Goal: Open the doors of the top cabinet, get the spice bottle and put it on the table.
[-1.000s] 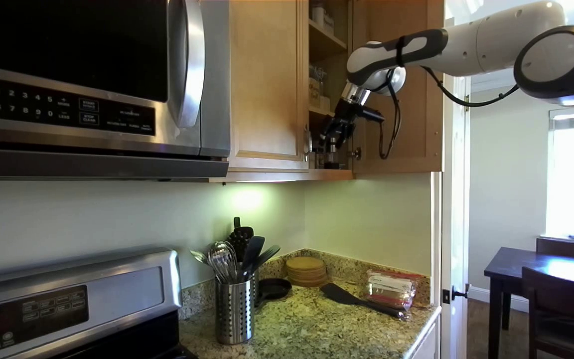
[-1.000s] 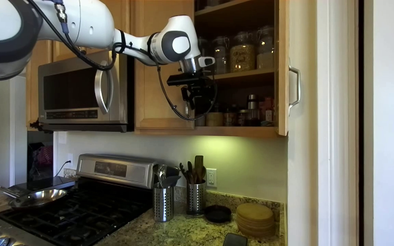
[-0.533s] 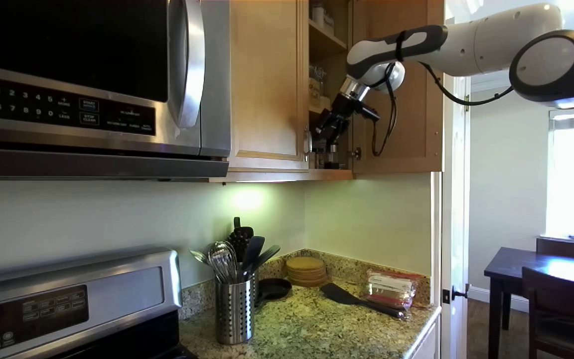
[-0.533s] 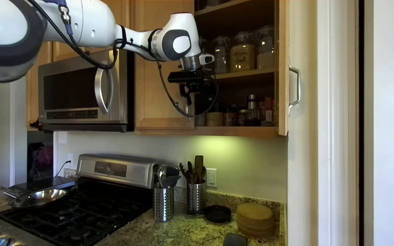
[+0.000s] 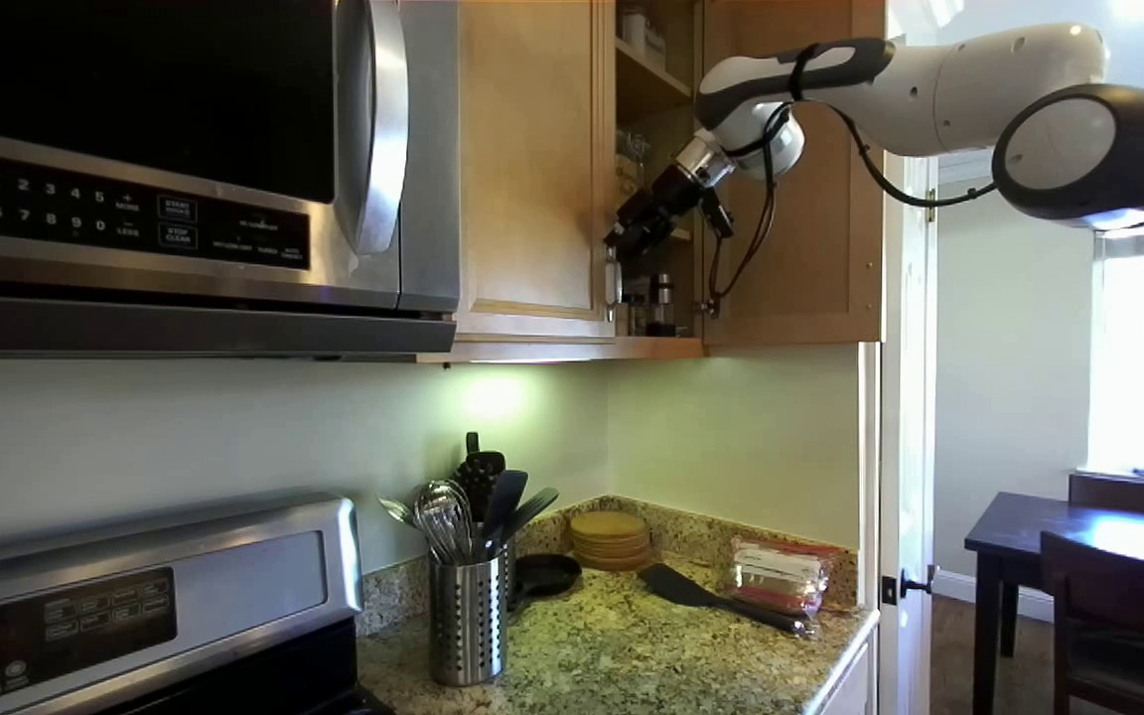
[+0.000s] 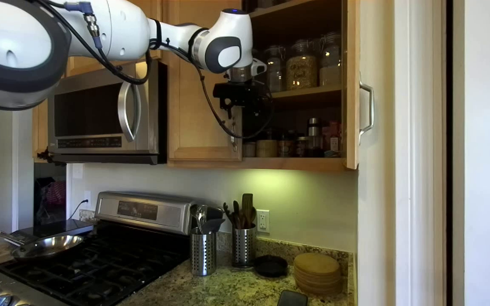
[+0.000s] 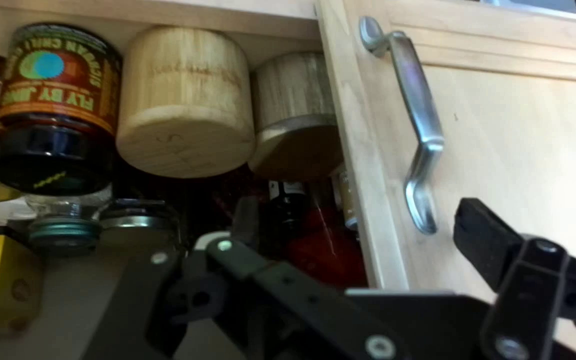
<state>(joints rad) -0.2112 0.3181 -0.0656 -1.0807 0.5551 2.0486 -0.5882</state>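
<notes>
1. The spice bottle [image 6: 301, 147], small and dark with a lighter cap, stands on the lowest visible shelf of the top cabinet [image 6: 289, 163], right of centre in an exterior view.
2. There its long axis is vertical, cap upward; a taller container [image 6: 314, 139] with a steel top shows just beside it.
3. In the wrist view the bottle sits at the left edge, partly cut off; its axis runs near vertical in the frame, cap toward the bottom.
4. The gripper [image 7: 360, 232] has its fingers wide apart, at lower middle and lower right of the wrist view. The closed door [image 7: 508, 165] and its bar handle [image 7: 415, 95] show between and behind them; contact I cannot tell.
5. The open door [image 5: 795, 228] is swung out, upper right in an exterior view.
6. The countertop [image 5: 622, 645], speckled granite, fills the lower middle there.
</notes>
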